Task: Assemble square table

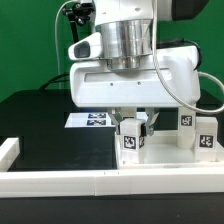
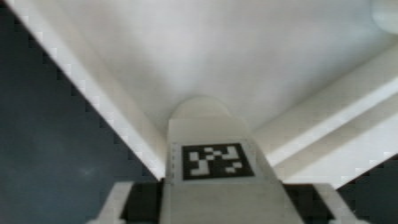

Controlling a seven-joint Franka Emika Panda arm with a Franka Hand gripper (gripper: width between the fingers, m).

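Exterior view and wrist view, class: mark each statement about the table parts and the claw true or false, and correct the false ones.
1. The claw is closed on a white leg. True.
2. That leg carries a black-and-white tag. True.
3. The leg lies flat on the black table. False: it stands upright over the white panel.
4. The marker board sits on top of the panel. False: it lies on the black table behind.
5. Other tagged legs stand towards the exterior view's right. True.

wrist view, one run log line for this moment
hand: shut on leg | leg: over tabletop | second leg: standing apart
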